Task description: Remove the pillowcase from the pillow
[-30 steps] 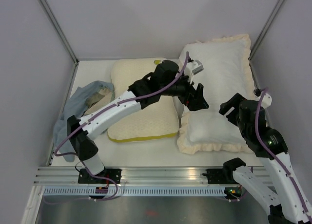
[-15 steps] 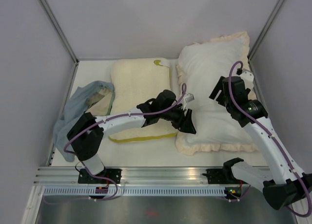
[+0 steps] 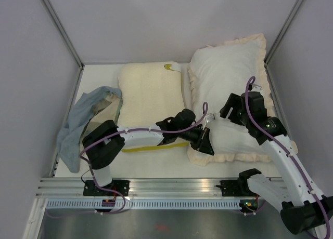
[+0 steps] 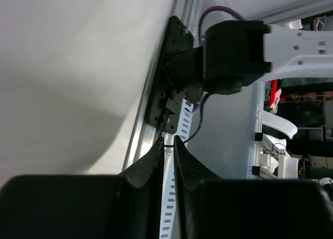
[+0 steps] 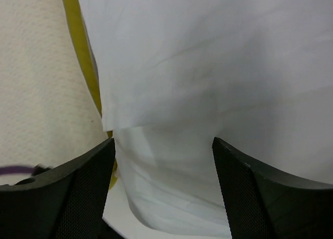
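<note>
The plump white pillow (image 3: 229, 78) lies at the right of the table on the pillowcase (image 3: 229, 157), of which only the cream frilled edge shows around it. My left gripper (image 3: 207, 143) is low at the pillow's near left corner. In the left wrist view its jaws (image 4: 167, 140) are drawn together to a thin slit with nothing between them, and white fabric (image 4: 67, 67) lies to the left. My right gripper (image 3: 230, 110) hovers over the pillow's near half. It stands open (image 5: 164, 141), its fingers straddling creased white pillow fabric (image 5: 208, 67).
A flatter cream-yellow pillow (image 3: 151, 101) with a yellow edge (image 5: 86, 57) lies left of the white one. A pale blue-grey cloth (image 3: 78, 119) is bunched at the far left. The metal rail (image 3: 171, 187) runs along the near edge, and grey walls enclose the table.
My left gripper came down from above the pillow's middle to its near left corner and closed. The right arm shifted slightly and came a little lower over the pillow.
</note>
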You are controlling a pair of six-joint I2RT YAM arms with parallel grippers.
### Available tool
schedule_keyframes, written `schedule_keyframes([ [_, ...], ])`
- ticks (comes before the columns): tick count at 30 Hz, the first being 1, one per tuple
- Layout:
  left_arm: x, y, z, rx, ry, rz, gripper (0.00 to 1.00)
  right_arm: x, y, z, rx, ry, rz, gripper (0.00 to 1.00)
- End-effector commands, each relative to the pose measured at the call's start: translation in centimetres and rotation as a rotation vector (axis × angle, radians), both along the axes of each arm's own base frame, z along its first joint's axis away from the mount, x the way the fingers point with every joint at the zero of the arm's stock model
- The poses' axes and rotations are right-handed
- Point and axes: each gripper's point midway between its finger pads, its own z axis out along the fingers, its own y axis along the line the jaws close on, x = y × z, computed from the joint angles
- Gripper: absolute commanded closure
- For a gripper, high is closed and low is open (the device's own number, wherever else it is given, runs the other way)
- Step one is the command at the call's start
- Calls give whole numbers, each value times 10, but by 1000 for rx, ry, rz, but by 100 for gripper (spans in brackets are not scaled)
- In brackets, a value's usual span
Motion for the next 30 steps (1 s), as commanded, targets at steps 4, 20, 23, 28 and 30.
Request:
schedule_keyframes([
  [4,12,-19,-35,32,71,38,97,-38,34,-21,74,111,262,25],
  [20,31,0,-59,54,44,240,98,-48,16,-38,-34,139,271,63],
  [23,31,-2,-56,37,56,243,98,-47,15,-34,-42,135,270,46],
  [28,26,-1,-34,4,27,195,98,-47,1,-24,-58,116,170,51],
  [30,24,-6,-2,-52,-63,122,97,-48,-10,-13,-51,70,74,50],
])
